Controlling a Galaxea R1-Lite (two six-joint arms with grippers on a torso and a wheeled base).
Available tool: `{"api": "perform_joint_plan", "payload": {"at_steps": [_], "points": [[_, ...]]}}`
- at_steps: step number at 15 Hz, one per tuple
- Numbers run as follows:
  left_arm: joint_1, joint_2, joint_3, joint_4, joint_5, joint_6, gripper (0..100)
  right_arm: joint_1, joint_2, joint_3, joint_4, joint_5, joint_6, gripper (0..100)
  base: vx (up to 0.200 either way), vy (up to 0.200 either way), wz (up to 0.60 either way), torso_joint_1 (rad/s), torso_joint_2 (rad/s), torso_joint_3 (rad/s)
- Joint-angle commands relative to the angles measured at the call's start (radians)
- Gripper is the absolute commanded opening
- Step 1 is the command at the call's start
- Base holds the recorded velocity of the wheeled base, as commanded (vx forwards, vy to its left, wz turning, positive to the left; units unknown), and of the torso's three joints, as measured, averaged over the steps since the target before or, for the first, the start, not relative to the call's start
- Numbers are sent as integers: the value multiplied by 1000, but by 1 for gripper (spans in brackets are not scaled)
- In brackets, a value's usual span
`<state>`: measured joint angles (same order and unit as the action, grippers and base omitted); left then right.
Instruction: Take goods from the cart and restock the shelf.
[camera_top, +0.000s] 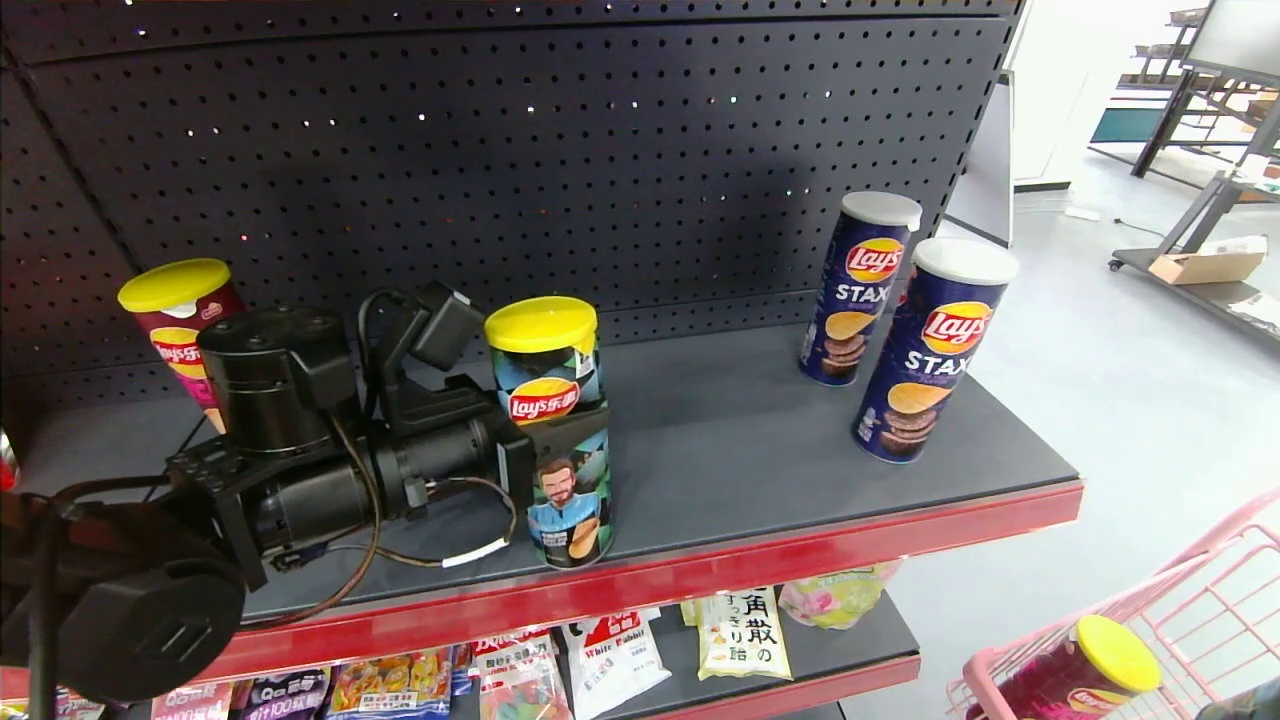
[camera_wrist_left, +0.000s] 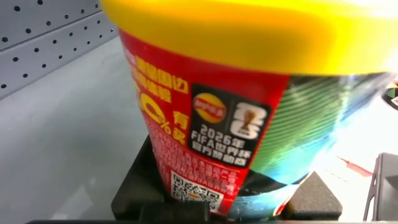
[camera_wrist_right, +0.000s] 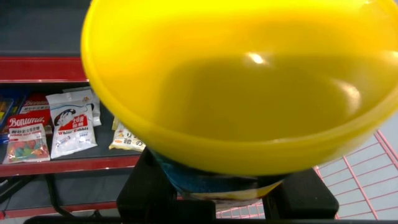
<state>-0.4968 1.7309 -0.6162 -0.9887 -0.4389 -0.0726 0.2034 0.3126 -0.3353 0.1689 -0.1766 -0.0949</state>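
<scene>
- Teal can (camera_top: 550, 400), yellow-lidded, stands upright on the shelf (camera_top: 740, 450), close to the red front lip and left of the shelf's middle.
- Left claw (camera_top: 552, 440) is closed around the teal can at mid-height. One dark finger crosses the label in the head view, and the left wrist view shows black pads (camera_wrist_left: 142, 193) on either side of the can's lower body.
- Cart can (camera_top: 1090, 665), also yellow-lidded, lies tilted inside the pink cart (camera_top: 1200, 590), at the robot's lower right and well apart from the shelf.
- Right claw (camera_wrist_right: 217, 200) is clamped on another yellow-lidded can below its lid, with a black finger pressed to each side of the body. The lid faces the wrist camera.
- Maroon can (camera_top: 185, 330) with a yellow lid stands at the back left of the shelf, against the perforated panel and behind the left arm.
- Rear blue can (camera_top: 862, 290) and front blue can (camera_top: 932, 350), both white-lidded, stand upright just beside each other at the right end of the shelf.
- Snack bags (camera_top: 610, 660) lie on the lower shelf (camera_top: 860, 625) beneath.
</scene>
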Motion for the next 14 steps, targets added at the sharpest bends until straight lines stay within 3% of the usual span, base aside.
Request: {"api": "perform_joint_plan", "payload": {"at_steps": [1, 7, 14], "points": [[-2, 1, 9, 2, 0, 2, 0, 1, 0, -1, 0, 0, 0, 0, 0, 0, 0, 0, 0, 0], [-14, 22, 42, -77, 2, 4, 0, 1, 0, -1, 0, 0, 0, 0, 0, 0, 0, 0, 0, 0], [-37, 6, 70, -79, 16, 2, 0, 1, 0, -2, 0, -1, 0, 0, 0, 0, 0, 0, 0, 0]]}}
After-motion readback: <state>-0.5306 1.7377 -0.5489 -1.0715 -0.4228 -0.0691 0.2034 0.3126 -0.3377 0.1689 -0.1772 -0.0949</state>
